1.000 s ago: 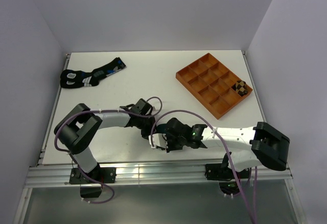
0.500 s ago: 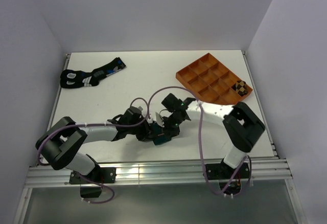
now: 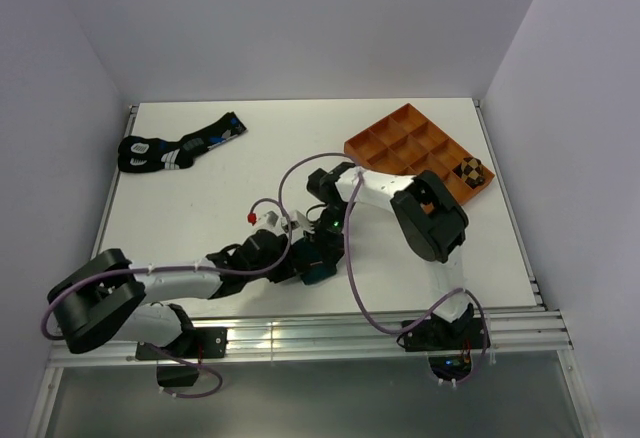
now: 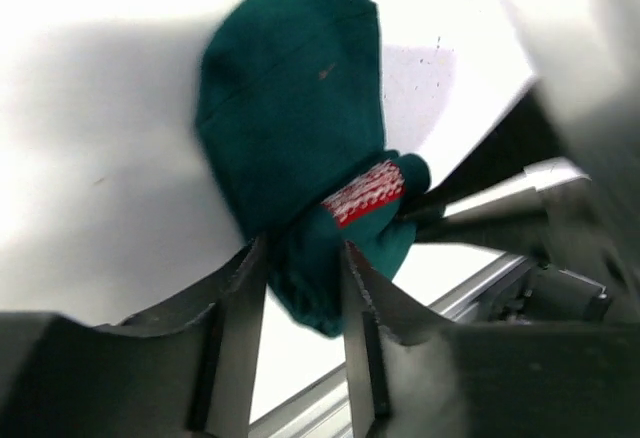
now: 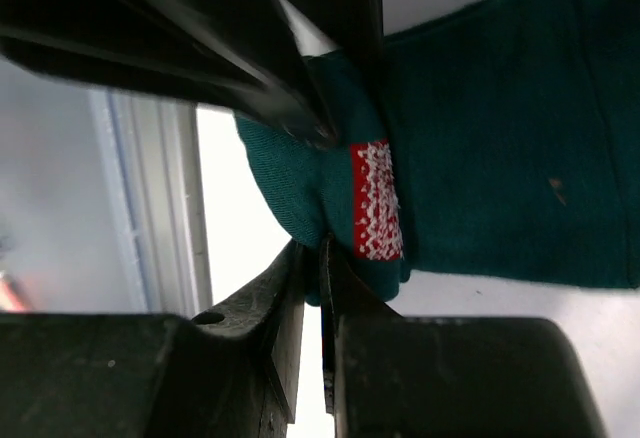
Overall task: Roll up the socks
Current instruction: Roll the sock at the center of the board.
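Observation:
The dark teal-green sock (image 4: pixel 290 108) lies on the white table near the front edge, its end folded over so a red-and-white patch (image 4: pixel 363 193) shows. My left gripper (image 4: pixel 300 268) straddles that folded end, jaws apart with the fabric filling the gap. My right gripper (image 5: pixel 322 248) is shut on the fold's edge beside the patch (image 5: pixel 377 198). From above, both grippers meet over the teal sock (image 3: pixel 316 271), the left (image 3: pixel 298 263) from the left, the right (image 3: pixel 322 248) from behind. A brown-and-black checkered sock (image 3: pixel 471 170) sits rolled in a tray compartment.
The orange compartment tray (image 3: pixel 400 148) stands at the back right. A black pair of socks with blue and white marks (image 3: pixel 178 145) lies at the back left. The table's metal front rail (image 3: pixel 300 333) runs just below the grippers. Purple cables loop over both arms.
My left gripper's jaws have widened around the folded end. The left arm's elbow has swung lower and further left; the right arm has folded back over the table's middle. The sock stays put.

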